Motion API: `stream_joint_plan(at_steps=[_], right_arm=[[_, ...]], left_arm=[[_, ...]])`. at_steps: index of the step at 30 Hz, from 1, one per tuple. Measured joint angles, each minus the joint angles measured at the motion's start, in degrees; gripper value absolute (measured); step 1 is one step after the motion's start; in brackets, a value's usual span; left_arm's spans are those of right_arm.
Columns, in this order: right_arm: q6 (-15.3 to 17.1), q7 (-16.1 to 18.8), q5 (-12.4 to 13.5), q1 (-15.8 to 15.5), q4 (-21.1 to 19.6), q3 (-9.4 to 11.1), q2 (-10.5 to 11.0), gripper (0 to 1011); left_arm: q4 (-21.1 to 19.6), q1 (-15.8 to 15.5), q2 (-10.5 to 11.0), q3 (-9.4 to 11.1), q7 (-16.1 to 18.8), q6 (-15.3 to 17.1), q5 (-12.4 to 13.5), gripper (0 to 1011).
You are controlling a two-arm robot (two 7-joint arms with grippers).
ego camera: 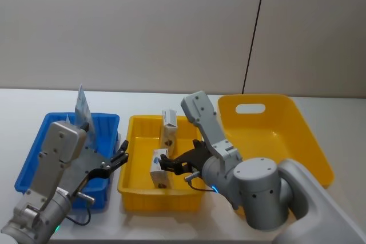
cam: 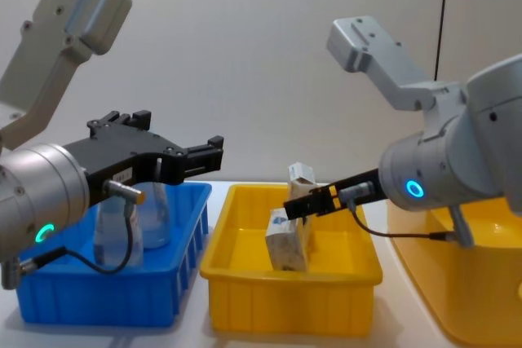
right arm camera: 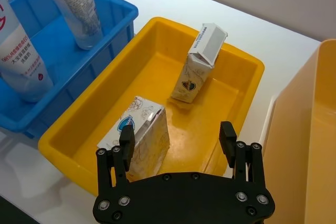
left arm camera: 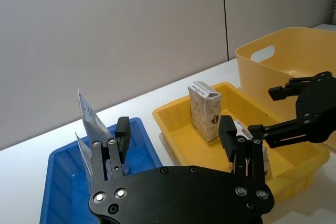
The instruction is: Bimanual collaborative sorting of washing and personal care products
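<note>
Right gripper [right arm camera: 176, 139] is spread wide and holds nothing. It hangs low over the small yellow tray [right arm camera: 68, 148], right at the front carton [right arm camera: 140, 129]. One finger [right arm camera: 126, 141] overlaps the carton's top edge in the wrist view, but I can't tell if it actually touches. The other finger sits over bare tray floor.

Left gripper [cam: 183, 146] is open too, empty, and hovers above the blue bin [cam: 98, 299] near the edge that faces the tray.

Both cartons are small whitish cardboard boxes with folded gable tops. The front one has a round blue logo and stands near the tray's front wall. The back carton [right arm camera: 199, 64] stands a bit tilted toward the far end, apart from the first.

In the blue bin, two tubes stand on end: a white tube [right arm camera: 20, 51] with red print, and a clear bluish tube [right arm camera: 79, 11] next to it.

The bins are smooth, glossy moulded plastic with rounded corners. A big yellow bin [ego camera: 297, 135] with a cut-out handle slot sits on the right of the white table [ego camera: 17, 101].
</note>
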Motion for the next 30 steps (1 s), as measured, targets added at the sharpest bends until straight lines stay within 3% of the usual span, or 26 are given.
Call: stream_joint_plan(at_steps=[12,30], right_arm=[[-1.12,0.88,-0.75,2.1,3.1,-0.56,-1.29,1001],[-1.13,-0.56,-0.99,1.61,2.69,0.3,-4.18,1001]], left_arm=[[0.0,0.0,0.0,0.0,0.0,0.0,0.0,1001],[0.0,0.0,0.0,0.0,0.0,0.0,0.0,1001]])
